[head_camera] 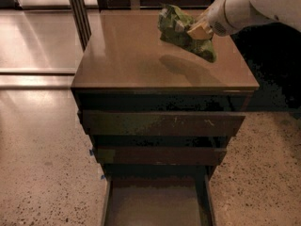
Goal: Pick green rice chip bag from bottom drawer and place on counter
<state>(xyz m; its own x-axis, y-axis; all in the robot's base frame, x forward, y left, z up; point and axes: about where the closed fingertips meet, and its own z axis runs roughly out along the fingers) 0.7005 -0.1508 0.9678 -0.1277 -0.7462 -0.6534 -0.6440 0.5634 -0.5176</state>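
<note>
The green rice chip bag [181, 30], crumpled with white and dark patches, hangs just above the far right part of the glossy brown counter [131, 60], casting a shadow on it. My gripper [200, 30] comes in from the upper right on a white arm and is shut on the bag's right side. The bottom drawer [157, 204] stands pulled open at the foot of the cabinet, its greyish-brown floor bare.
Two dark drawer fronts [162, 124] sit above the open drawer. Speckled stone floor [42, 164] surrounds the cabinet. A dark metal post [77, 8] stands behind the counter's left corner. A dark area lies to the right.
</note>
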